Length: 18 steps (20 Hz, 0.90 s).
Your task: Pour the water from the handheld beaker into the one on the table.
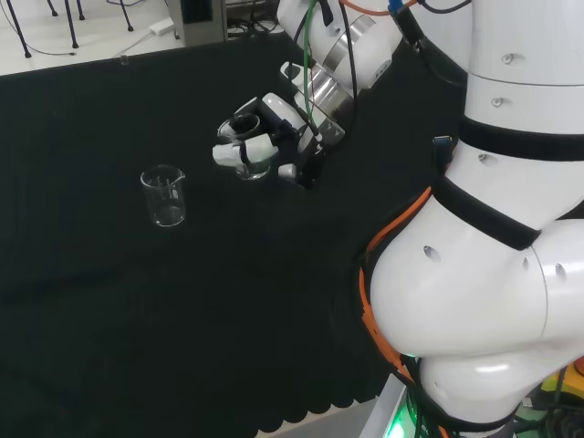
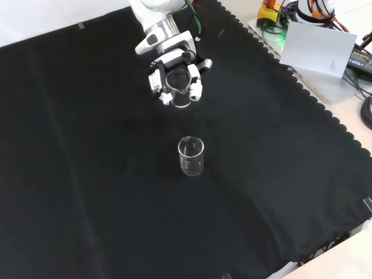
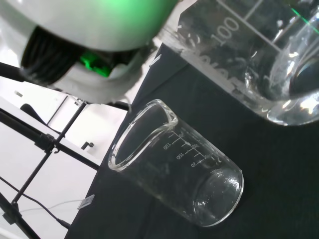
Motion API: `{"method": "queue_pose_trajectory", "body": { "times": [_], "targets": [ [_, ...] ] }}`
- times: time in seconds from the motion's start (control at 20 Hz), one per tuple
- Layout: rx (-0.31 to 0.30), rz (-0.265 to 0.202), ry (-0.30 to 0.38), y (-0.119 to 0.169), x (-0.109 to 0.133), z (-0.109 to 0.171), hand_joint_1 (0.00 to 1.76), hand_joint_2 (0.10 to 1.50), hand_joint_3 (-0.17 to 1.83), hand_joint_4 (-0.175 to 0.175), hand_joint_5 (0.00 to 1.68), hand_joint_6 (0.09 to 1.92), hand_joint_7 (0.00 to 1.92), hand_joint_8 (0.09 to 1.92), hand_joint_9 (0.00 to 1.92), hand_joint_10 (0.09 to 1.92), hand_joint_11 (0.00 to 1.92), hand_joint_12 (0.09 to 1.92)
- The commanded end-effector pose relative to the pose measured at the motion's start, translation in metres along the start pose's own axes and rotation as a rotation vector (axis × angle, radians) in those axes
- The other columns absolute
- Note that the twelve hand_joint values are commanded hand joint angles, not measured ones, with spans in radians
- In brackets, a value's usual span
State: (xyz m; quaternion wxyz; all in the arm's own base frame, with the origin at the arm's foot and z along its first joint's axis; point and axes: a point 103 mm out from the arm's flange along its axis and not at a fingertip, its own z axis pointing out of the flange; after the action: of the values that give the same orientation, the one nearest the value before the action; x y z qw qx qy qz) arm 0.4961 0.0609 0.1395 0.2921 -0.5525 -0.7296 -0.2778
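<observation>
Black cloth (image 1: 109, 301) covers the bench, its scalloped edge running along the near side in the head view. Head view: the black and white hand (image 1: 274, 137) hangs above the cloth, fingers curled round a clear glass beaker held in the hand (image 1: 251, 151), which stands roughly upright. A second clear glass beaker standing on the cloth (image 1: 164, 196) is upright to the left of the hand, near it but apart, well inside the cloth and away from every edge. White links of the arm (image 1: 493, 274) occupy the right side

Front view: the hand (image 2: 174, 72) enters from the far edge of the cloth, fingers clamped on both sides of the held beaker (image 2: 178, 87), spout toward the camera. The standing beaker (image 2: 191, 156) is nearer the camera, directly in front of the hand, close to the middle of the cloth (image 2: 87, 174), with a gap between the two beakers

Wrist view: the held beaker (image 3: 259, 64) appears close, its printed scale visible and clear liquid showing at its base. The standing beaker (image 3: 174, 184) shows beyond it on the cloth (image 3: 279, 174); whether it holds anything cannot be told
</observation>
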Motion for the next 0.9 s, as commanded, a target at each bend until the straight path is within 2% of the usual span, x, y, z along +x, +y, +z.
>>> {"method": "queue_pose_trajectory", "body": {
  "times": [0.05, 0.4, 0.45, 0.55, 0.7, 0.9],
  "targets": [
    [0.013, 0.012, -0.029, -0.003, 0.008, -0.002, 1.21, 0.61, 0.62, -0.089, 1.53, 0.16, 1.86, 0.09, 1.77, 0.16, 1.46, 0.71],
    [0.01, 0.023, -0.148, -0.003, 0.027, 0.0, 1.21, 0.61, 0.62, -0.094, 1.53, 0.16, 1.87, 0.09, 1.76, 0.16, 1.45, 0.71],
    [0.033, -0.001, -0.134, -0.003, 0.029, 0.001, 1.21, 0.61, 0.62, -0.094, 1.53, 0.16, 1.87, 0.09, 1.76, 0.17, 1.44, 0.7],
    [0.059, -0.014, -0.129, -0.001, 0.034, 0.0, 1.21, 0.61, 0.62, -0.093, 1.53, 0.16, 1.87, 0.09, 1.76, 0.17, 1.44, 0.7],
    [0.077, 0.009, -0.223, 0.003, 0.044, 0.008, 1.21, 0.61, 0.62, -0.093, 1.52, 0.17, 1.87, 0.09, 1.76, 0.17, 1.44, 0.71],
    [0.108, 0.027, -0.383, 0.009, 0.054, 0.016, 1.21, 0.61, 0.63, -0.091, 1.52, 0.17, 1.86, 0.09, 1.76, 0.17, 1.43, 0.71]
  ]
}}
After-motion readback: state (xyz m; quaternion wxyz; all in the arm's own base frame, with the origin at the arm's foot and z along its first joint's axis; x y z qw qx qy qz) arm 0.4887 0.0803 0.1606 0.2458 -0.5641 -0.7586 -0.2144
